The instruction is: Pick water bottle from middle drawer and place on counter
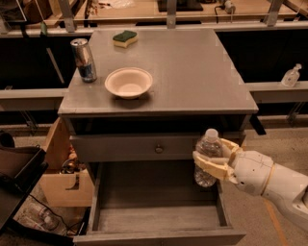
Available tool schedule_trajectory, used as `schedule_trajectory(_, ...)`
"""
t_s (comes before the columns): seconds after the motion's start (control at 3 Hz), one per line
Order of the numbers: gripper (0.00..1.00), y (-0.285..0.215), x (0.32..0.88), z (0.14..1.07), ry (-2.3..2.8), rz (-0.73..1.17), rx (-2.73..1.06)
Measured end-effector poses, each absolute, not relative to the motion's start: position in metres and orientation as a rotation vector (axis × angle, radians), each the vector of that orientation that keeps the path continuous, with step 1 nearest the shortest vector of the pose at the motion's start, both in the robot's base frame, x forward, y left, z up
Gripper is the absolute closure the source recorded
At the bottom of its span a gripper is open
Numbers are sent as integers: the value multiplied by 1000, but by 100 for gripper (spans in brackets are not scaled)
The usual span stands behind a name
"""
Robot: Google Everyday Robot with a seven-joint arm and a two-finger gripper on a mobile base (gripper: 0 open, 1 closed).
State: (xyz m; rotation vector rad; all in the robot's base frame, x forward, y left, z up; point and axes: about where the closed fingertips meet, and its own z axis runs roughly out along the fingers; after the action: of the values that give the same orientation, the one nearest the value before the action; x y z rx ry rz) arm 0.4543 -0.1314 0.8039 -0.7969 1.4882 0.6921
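The lower half of the water bottle (209, 143) is crossed by the cream fingers (210, 166) of the gripper (212, 158), but its base is plainly seen, and the far finger is mostly hidden behind it. The white arm (269, 178) is cut off at the right edge. The front rim of the middle drawer (159, 236) is clipped by the lower edge. The dark gap under the counter (192, 72) cannot be read, and the contents of the cardboard box (67, 186) at the left are too dim to name.

The gripper is closed around the bottle's ribbed body. The bottle is held upright over the right rear corner of the pulled-out drawer, in front of the right end of the drawer front (120, 148) with the round knob (158, 149), and appears lifted off the drawer floor.

One water bottle is counted. On the counter are one silver-blue drink can (83, 59), one cream bowl (128, 81) and one green-and-yellow sponge (124, 38). One small pump bottle (290, 75) is seen apart (on the ledge at the far right).

The counter is matte grey and the drawer floor is bare grey. A light wooden bench (139, 9) is seen running across the back.
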Motion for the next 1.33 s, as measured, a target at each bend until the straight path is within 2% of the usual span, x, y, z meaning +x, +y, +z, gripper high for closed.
schedule_trajectory(0.67, 100, -149, 461, 846, 1461, 621, -687)
schedule_trajectory(1.33, 100, -210, 488, 933, 1426, 555, -576)
